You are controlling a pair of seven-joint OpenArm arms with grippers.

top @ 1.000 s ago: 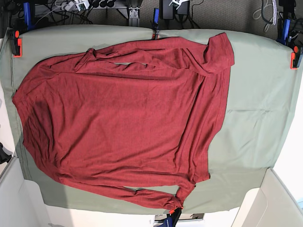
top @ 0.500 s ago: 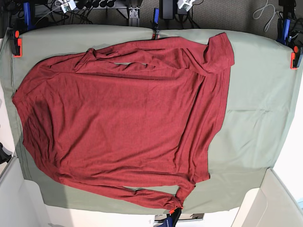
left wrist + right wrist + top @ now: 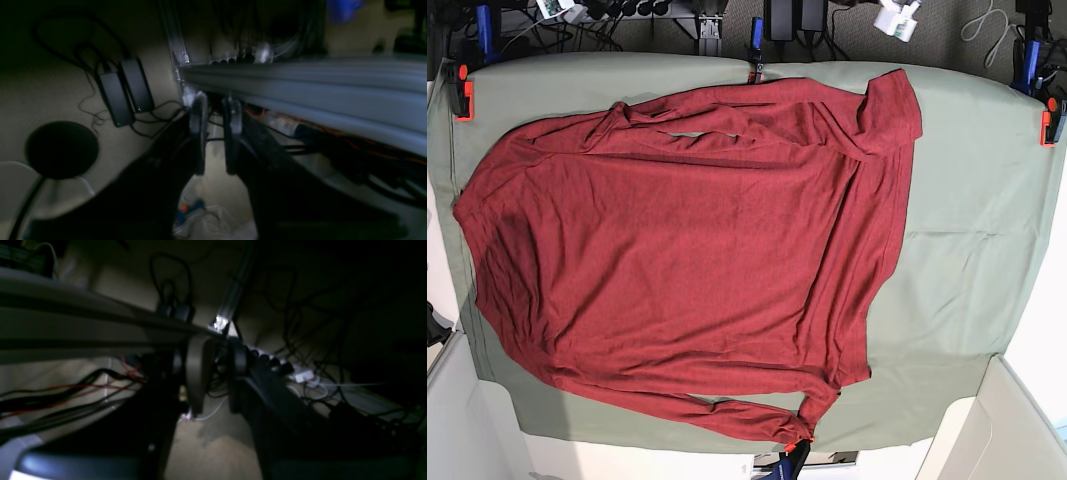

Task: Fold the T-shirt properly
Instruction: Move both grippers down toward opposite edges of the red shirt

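- T-shirt (image 3: 677, 250), dark red and long-sleeved, lies spread nearly flat on the sage-green table cloth (image 3: 967, 250), one sleeve bunched along the far edge, the other trailing along the near edge.
- Neither arm appears over the table in the base view; both wrist cameras look past the table edge at cables and power bricks (image 3: 125, 91) on the floor.
- Left gripper (image 3: 215, 133) shows its fingers a narrow gap apart, nothing between them; right gripper (image 3: 217, 373) likewise stands slightly parted and empty.
- No finger touches the garment: it rests up on the table surface, well apart from both grippers out past the table edge.
- Judged from here, the step in hand is the first reach; done well, each gripper would move over the table, open wider, and pinch a single layer at a sleeve or hem corner, lifting evenly so the thin knit does not drag or wrinkle.
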